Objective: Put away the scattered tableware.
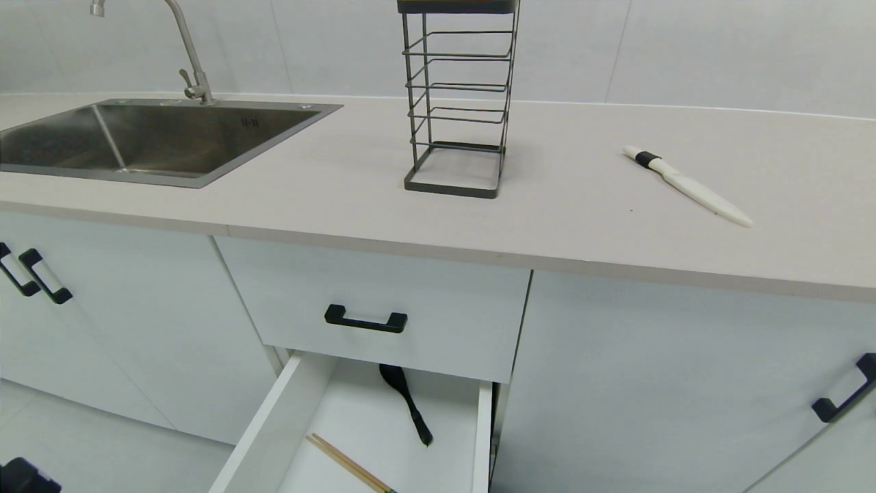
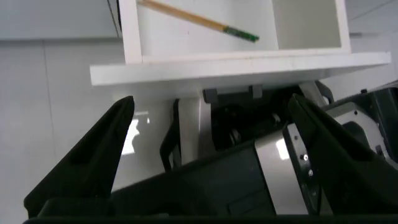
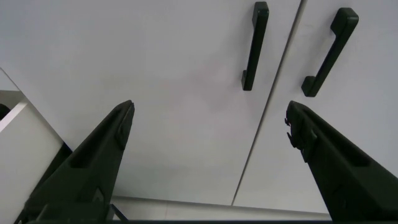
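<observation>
Two pieces of tableware lie in the pulled-out white drawer [image 1: 270, 424] as I look down through the head camera: a slim matte-black utensil [image 1: 407, 404], its rounded head partly tucked under the closed drawer above so I can't call it spoon or spatula, and thin wooden chopsticks [image 1: 349, 465] cut off by the picture's lower edge. Up on the pale, smooth countertop [image 1: 582, 219] a white knife [image 1: 686, 185] with a black band near one end lies flat on the right side, well apart from the tall dark wire rack [image 1: 458, 103], whose top runs out of view. On the left sits a brushed steel sink [image 1: 157, 140] with a curved faucet [image 1: 188, 55]. Over to the left wrist camera: the left gripper [image 2: 211, 106] stands spread wide with nothing between its dark wedge-shaped fingers, just beside the drawer's white front panel [image 2: 242, 62]; past it the chopsticks [image 2: 199, 20] show a green tip. Right wrist camera now: the right gripper [image 3: 210, 109] is likewise parted and empty, facing glossy white cabinet doors with two black bar handles [image 3: 255, 46], both handles fully in view.
</observation>
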You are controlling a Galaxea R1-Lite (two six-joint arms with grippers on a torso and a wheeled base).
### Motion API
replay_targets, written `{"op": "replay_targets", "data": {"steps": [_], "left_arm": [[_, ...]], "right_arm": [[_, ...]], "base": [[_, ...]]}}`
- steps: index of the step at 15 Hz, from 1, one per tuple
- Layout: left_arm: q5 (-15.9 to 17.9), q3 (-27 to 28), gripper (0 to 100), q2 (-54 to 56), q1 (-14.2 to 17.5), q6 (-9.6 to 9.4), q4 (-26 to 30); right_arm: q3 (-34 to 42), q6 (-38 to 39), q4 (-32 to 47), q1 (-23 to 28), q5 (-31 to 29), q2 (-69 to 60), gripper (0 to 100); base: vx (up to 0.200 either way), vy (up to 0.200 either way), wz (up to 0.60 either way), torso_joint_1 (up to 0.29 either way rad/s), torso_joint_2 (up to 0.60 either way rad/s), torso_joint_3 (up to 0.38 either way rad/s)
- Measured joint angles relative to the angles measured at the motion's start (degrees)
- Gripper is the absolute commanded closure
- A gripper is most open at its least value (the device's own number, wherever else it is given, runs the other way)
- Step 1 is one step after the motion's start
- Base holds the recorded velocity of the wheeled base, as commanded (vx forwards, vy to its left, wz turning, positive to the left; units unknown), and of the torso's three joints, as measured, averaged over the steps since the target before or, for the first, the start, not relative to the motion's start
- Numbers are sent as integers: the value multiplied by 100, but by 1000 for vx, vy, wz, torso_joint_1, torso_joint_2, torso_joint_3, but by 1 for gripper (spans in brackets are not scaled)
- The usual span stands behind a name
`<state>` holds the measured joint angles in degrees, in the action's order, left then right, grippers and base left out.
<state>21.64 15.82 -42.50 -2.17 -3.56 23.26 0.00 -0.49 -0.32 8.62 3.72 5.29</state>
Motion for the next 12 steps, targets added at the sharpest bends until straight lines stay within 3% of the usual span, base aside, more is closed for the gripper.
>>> {"op": "replay_targets", "data": {"steps": [5,12], "left_arm": [[-161,-190,0,-441,-83,-396,16],[-196,-296,0,-1480,-734,-427,-241]], "right_arm": [[0,-5,0,0,5,5,0],[0,0,0,6,5,9,0]], "base": [[0,0,0,0,0,0],[0,0,0,0,0,0]]}}
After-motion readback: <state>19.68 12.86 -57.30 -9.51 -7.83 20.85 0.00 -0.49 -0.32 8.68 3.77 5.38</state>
